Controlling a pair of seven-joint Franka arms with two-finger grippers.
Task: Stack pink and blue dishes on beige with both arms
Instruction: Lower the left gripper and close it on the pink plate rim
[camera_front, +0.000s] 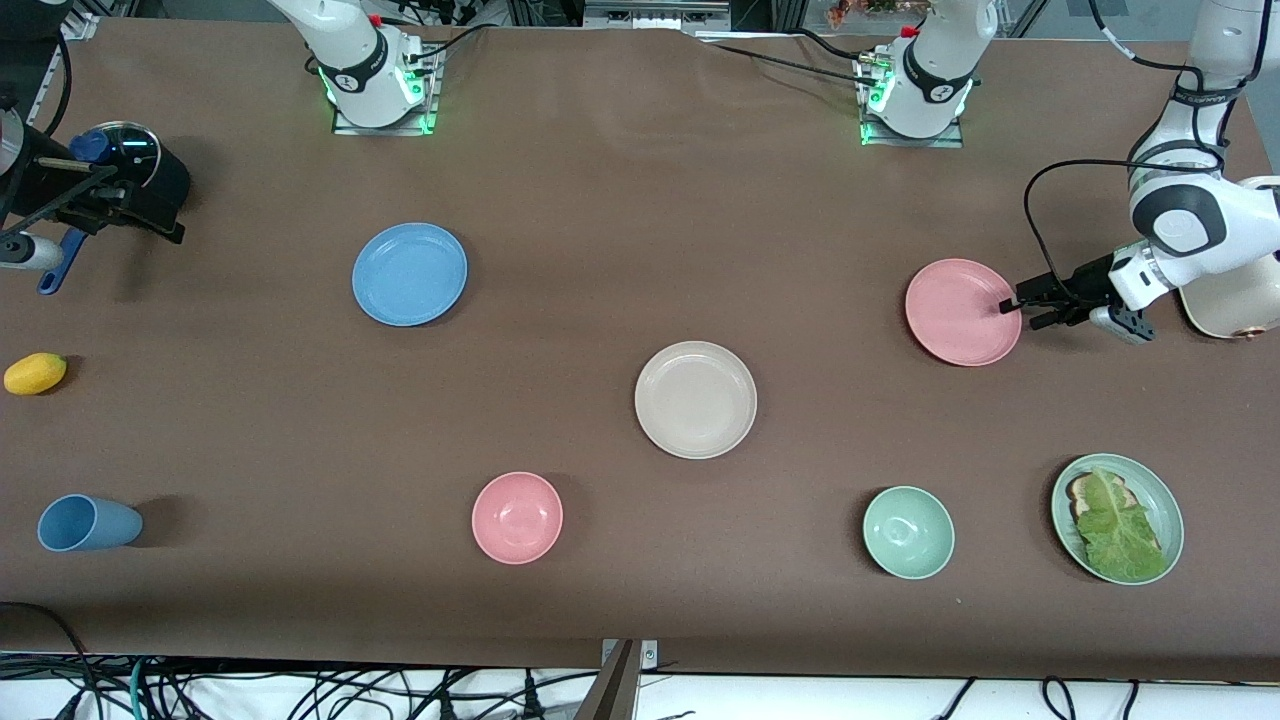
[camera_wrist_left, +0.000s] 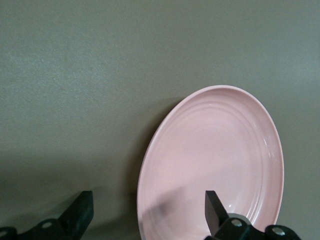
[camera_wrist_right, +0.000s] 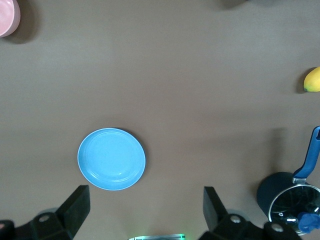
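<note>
The pink plate (camera_front: 960, 311) lies toward the left arm's end of the table. My left gripper (camera_front: 1020, 313) is low at its rim, open, with one finger over the plate and the other outside it. The left wrist view shows the rim of the pink plate (camera_wrist_left: 215, 160) between the spread fingers of the left gripper (camera_wrist_left: 147, 202). The beige plate (camera_front: 695, 399) sits mid-table with nothing on it. The light blue plate (camera_front: 409, 273) lies toward the right arm's end. My right gripper (camera_wrist_right: 145, 197) is at the left edge of the front view, open and high over the table, looking down on the blue plate (camera_wrist_right: 111, 159).
A pink bowl (camera_front: 517, 517), a green bowl (camera_front: 908, 532) and a green plate with lettuce (camera_front: 1117, 517) line the near side. A blue cup (camera_front: 88, 522), a yellow fruit (camera_front: 35, 373) and a dark lidded pot (camera_front: 130, 175) stand at the right arm's end.
</note>
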